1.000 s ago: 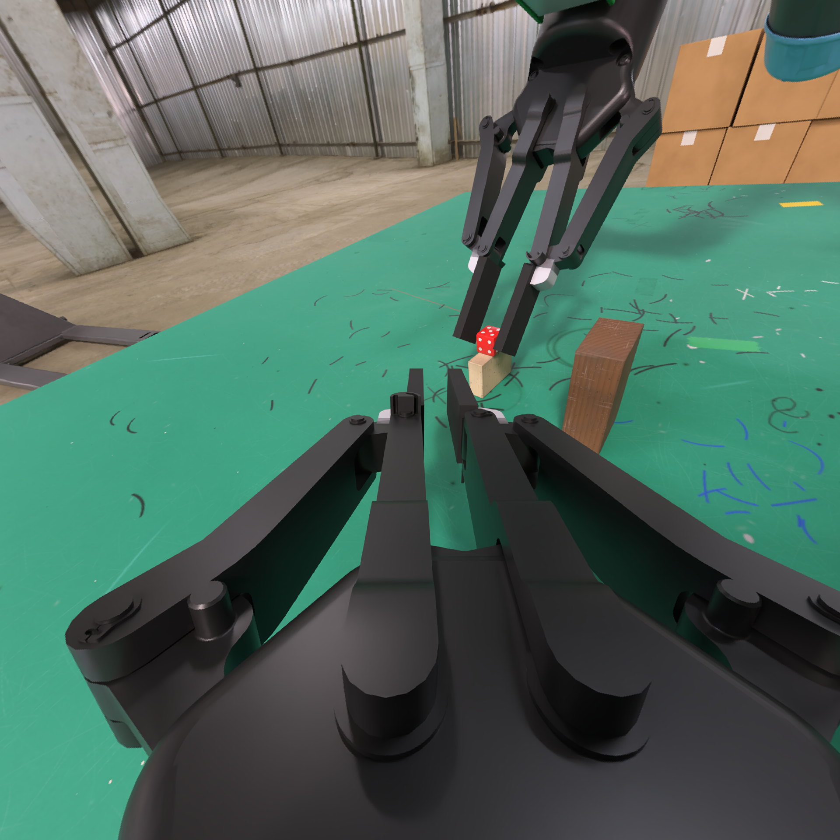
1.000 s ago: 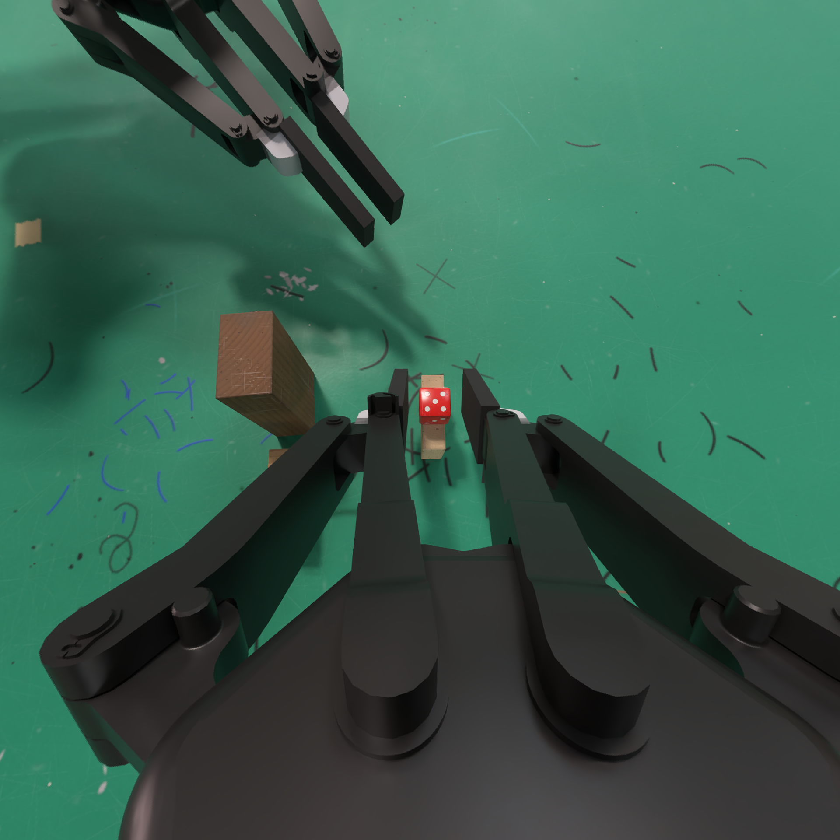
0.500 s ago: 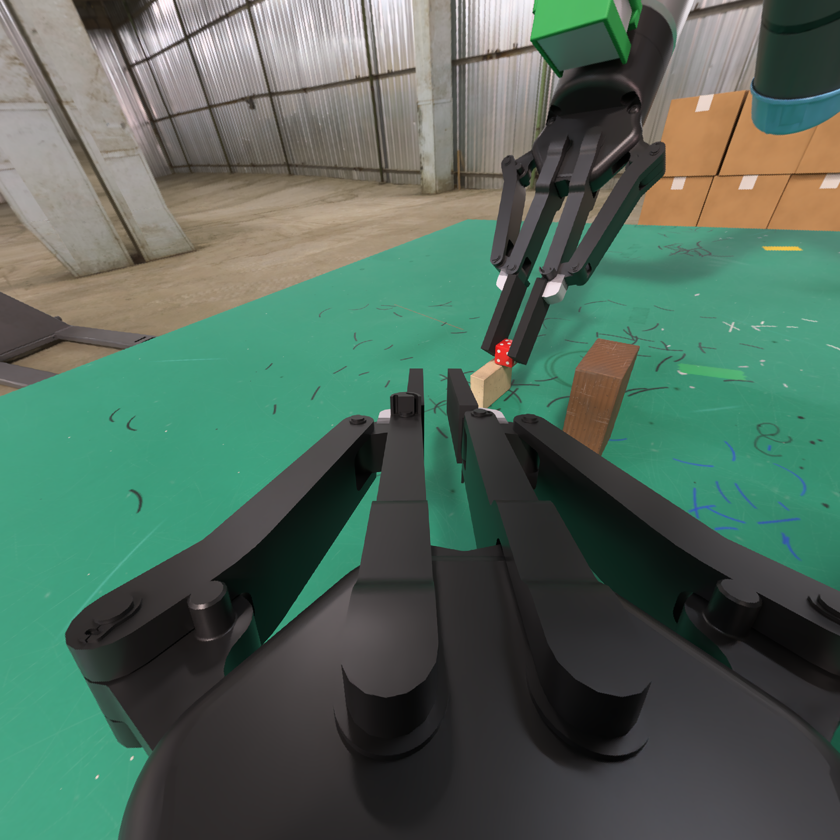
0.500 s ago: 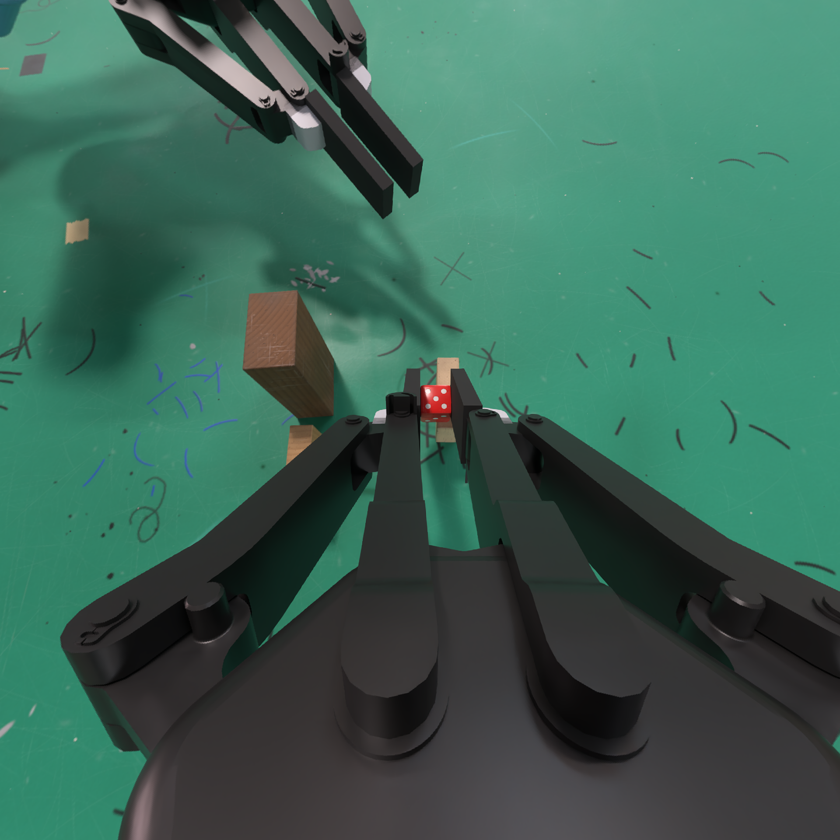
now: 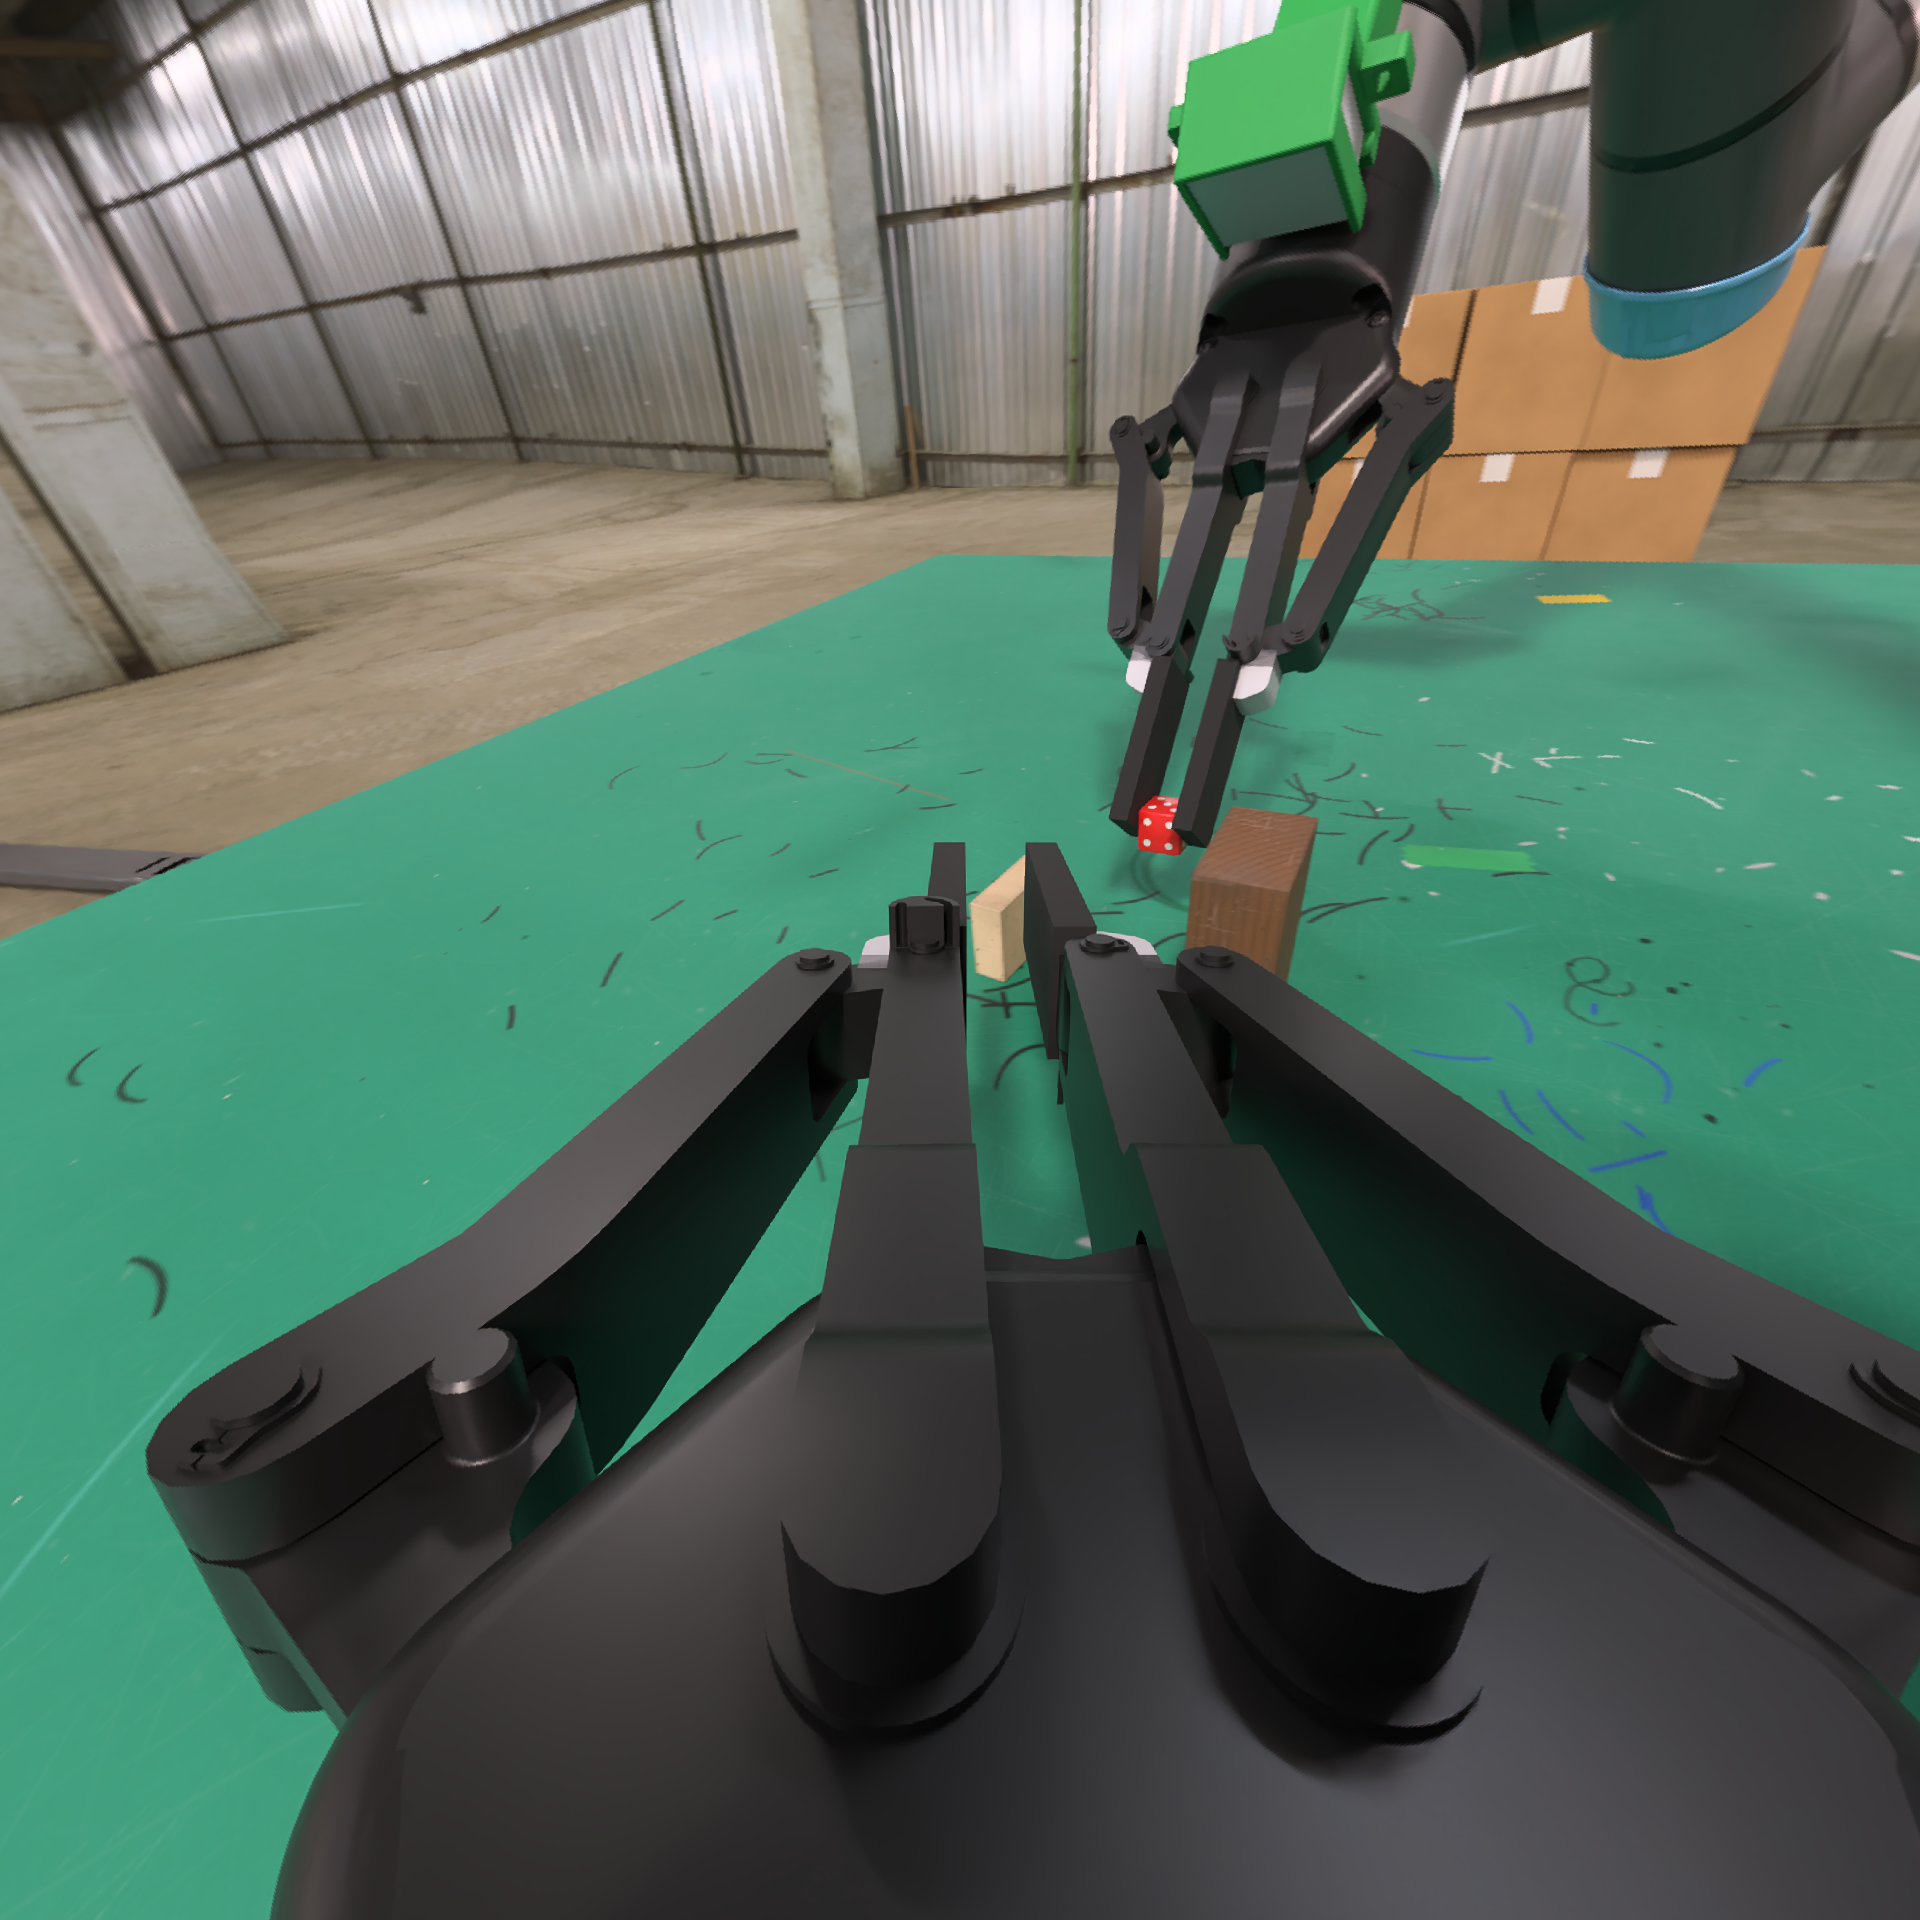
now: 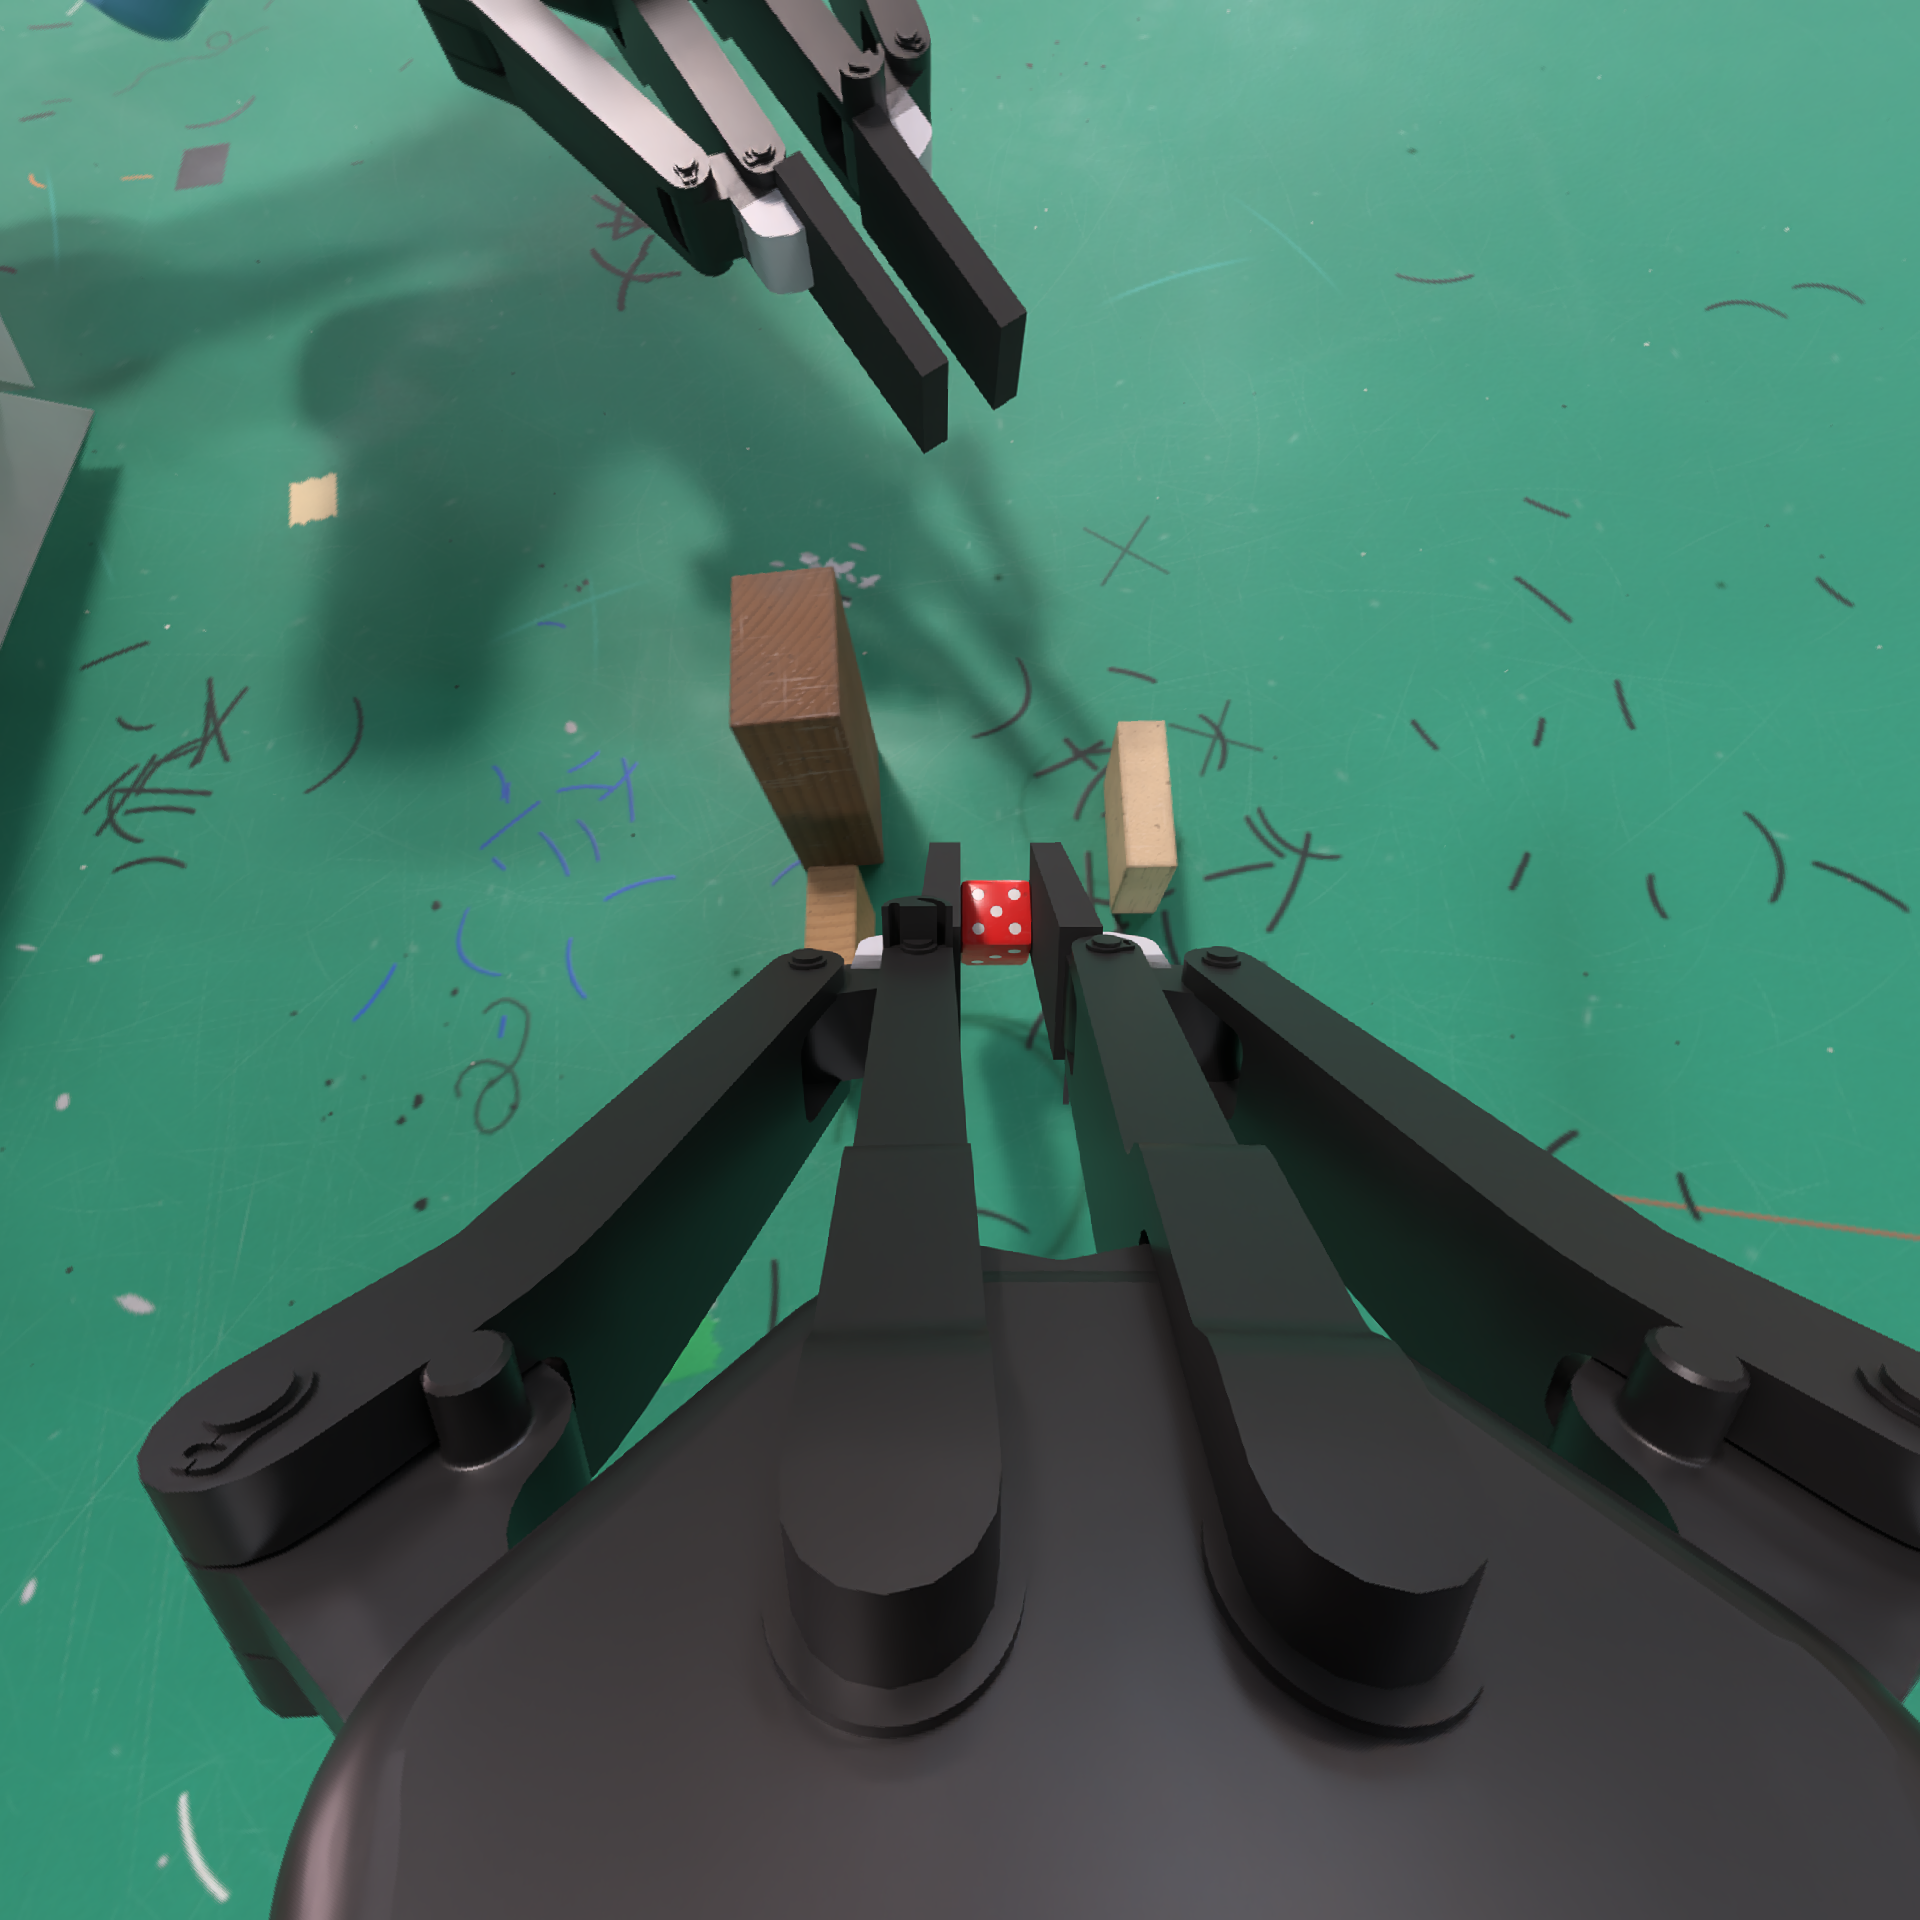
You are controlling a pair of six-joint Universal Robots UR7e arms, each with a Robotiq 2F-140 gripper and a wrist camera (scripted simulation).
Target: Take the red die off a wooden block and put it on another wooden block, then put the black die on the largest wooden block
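Looking across the green worktop (image 5: 416,1039), I see the tall dark brown block (image 6: 795,717) upright, a pale block (image 6: 1141,816) lying well right of it, and a small tan block (image 6: 836,909) at its foot, which only my right wrist view shows. The red die (image 6: 995,914), white-pipped, sits pinched in the right gripper (image 6: 995,883), up off the worktop beside the brown block's top. My left gripper (image 5: 995,883) hangs with jaws narrow, holding nothing.
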